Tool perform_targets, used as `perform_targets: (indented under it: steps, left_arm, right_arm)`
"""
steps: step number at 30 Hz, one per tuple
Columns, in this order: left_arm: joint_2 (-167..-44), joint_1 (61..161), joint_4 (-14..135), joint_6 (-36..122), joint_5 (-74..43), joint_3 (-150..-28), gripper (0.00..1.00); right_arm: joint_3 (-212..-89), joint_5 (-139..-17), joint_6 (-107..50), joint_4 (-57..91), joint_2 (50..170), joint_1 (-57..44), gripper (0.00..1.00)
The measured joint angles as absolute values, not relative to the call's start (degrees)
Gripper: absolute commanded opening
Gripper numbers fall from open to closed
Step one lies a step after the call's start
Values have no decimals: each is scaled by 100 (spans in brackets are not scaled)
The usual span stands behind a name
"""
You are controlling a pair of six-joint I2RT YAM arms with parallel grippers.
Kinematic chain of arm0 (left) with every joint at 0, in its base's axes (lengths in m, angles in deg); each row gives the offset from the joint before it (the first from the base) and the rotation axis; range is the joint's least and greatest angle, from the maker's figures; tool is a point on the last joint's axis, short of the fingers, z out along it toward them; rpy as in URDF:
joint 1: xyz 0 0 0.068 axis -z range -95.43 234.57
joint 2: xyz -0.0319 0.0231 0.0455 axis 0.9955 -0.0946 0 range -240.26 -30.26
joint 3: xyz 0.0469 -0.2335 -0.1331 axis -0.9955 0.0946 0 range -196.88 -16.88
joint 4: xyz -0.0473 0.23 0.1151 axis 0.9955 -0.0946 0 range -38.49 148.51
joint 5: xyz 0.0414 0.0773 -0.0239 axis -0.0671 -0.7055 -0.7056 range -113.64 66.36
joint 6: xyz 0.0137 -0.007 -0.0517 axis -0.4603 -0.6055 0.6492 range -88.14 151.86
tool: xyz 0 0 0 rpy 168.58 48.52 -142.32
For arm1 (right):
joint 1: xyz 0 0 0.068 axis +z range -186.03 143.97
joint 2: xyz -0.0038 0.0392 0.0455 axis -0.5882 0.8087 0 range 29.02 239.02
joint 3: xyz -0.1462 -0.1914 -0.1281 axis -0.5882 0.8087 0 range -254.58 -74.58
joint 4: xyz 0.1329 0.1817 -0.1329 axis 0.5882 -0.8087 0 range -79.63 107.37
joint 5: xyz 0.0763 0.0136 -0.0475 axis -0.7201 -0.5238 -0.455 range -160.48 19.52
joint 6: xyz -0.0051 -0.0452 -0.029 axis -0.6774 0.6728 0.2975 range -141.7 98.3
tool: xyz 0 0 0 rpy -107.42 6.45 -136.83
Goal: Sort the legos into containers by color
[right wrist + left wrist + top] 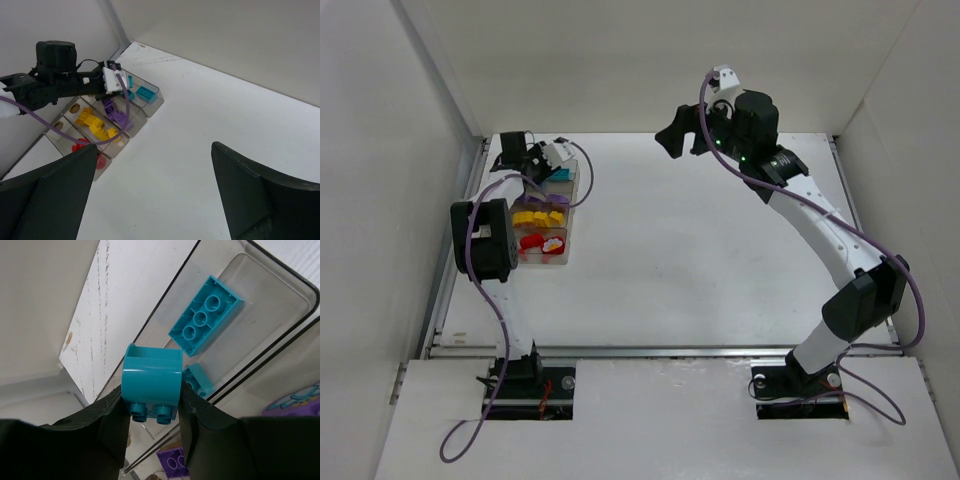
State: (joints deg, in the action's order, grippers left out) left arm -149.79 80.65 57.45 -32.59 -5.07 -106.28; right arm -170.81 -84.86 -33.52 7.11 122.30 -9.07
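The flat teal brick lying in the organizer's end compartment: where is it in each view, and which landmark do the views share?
Left wrist: flat teal brick, upper right, beyond the left gripper, which is shut on a curved teal brick.
Top external: upper left, only a teal patch beside that gripper.
Right wrist: upper left of centre.
Shared landmark: the purple bricks just beside it.

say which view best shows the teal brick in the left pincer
Left wrist: the teal brick sits close up, clamped in the left pincer. Top and right wrist views are too far to show it.
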Motion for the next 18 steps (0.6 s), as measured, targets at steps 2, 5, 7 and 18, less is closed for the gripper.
perform_targets:
  steps: [2, 5, 7, 18]
  left_arm:
    - [-15009, 8043, 5835, -3213, -509, -10628, 5]
    - [-15016, 8032, 5955, -3117, -509, -10628, 20]
    - [-15016, 8032, 5990, -3057, -509, -10628, 33]
    - [-15009, 8034, 5955, -2795, -599, -10628, 61]
  right_arm:
    - [-17094, -8488, -3356, 707, 12230, -907, 100]
    - [-17140, -8488, -3367, 691, 12241, -907, 100]
    - [-17177, -8488, -3393, 689, 12252, -907, 100]
    - [-17542, -8540, -3415, 506, 12405, -907, 100]
